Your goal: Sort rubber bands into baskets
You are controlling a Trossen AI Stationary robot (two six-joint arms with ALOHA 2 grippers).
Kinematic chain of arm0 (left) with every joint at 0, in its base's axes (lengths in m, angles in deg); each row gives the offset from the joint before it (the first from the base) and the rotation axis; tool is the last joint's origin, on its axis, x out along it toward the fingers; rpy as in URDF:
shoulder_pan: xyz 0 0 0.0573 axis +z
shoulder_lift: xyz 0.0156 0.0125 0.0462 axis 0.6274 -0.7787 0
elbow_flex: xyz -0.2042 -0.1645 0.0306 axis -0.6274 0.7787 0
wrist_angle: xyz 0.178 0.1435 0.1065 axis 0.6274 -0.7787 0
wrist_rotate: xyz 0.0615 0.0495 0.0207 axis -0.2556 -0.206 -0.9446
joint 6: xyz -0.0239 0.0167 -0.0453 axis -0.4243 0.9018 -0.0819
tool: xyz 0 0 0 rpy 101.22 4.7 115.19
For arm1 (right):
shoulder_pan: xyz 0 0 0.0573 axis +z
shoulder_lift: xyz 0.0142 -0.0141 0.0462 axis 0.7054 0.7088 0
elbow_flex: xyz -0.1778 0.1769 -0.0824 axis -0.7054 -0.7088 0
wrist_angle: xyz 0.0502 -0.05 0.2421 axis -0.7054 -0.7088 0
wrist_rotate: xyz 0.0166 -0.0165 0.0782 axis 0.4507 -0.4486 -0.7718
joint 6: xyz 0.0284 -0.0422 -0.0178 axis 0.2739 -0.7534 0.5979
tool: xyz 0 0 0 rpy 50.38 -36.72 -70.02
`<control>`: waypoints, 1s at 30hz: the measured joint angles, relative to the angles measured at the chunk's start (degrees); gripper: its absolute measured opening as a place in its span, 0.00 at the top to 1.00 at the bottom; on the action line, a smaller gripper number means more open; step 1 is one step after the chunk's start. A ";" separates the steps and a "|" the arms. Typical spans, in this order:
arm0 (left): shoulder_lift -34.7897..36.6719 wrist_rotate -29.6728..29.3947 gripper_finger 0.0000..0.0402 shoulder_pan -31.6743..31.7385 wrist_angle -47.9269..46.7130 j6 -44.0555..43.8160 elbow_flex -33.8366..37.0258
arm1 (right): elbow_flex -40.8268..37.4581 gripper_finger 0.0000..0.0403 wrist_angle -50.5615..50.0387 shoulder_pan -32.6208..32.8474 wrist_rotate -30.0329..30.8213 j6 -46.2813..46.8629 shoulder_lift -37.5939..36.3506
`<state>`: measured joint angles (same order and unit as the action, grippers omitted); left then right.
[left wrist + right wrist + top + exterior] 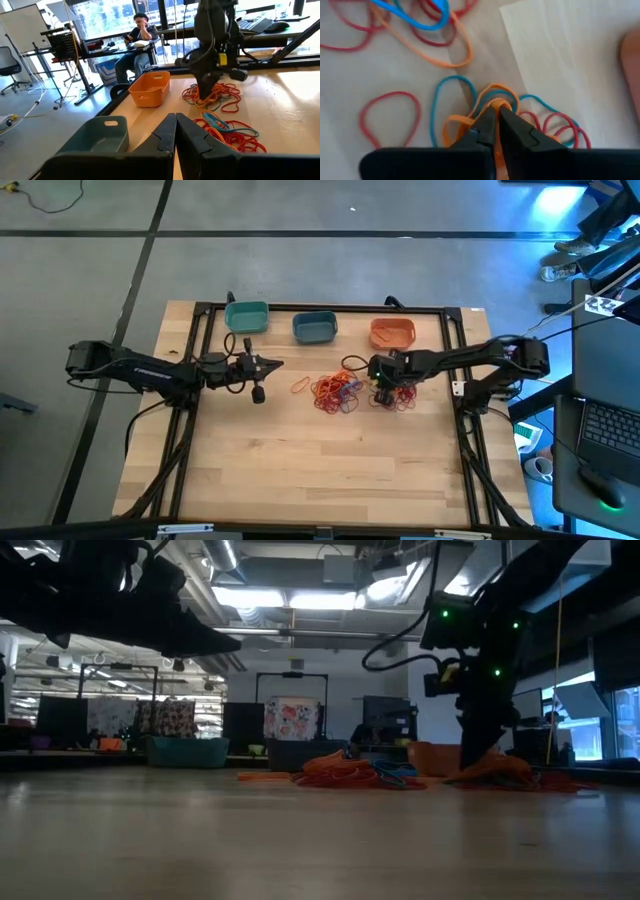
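Three baskets stand along the table's far edge: teal, slate blue and orange. Red, orange and blue rubber bands lie in a pile at the table's middle and in a second pile to its right; one orange band lies apart to the left. My right gripper points down into the right pile, shut on an orange band. My left gripper is shut and empty above the table, left of the piles, its fingertips together in the left wrist view. My right gripper pinches a bend of an orange rubber band between its two fingertips. The fingers come from above, pointing down. The rest of the band lies slack on the table among blue and red bands.
A black cable loop sticks out in the air from the right gripper. A dark frame edges the table. A person sits at a desk beyond the table. The near half of the wooden table is bare.
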<state>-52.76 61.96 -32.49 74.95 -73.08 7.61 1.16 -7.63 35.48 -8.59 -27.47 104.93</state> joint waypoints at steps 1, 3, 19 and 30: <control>0.00 0.00 0.99 0.00 0.16 0.00 0.01 | 0.00 0.97 -0.02 0.00 0.11 0.00 0.57; 0.00 0.00 0.99 0.00 0.29 -0.02 0.01 | 0.00 0.99 0.01 0.00 0.24 -0.25 1.15; 0.00 0.00 0.99 0.00 1.14 1.07 0.01 | 6.44 1.00 -4.60 0.00 15.10 -1.93 -4.47; 0.00 0.00 0.99 0.00 1.08 0.99 0.01 | 7.18 0.96 -6.52 -3.16 5.31 6.01 -4.96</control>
<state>-52.76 61.96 -32.49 76.03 -72.09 7.61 8.34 -14.15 32.32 -3.28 -21.46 99.97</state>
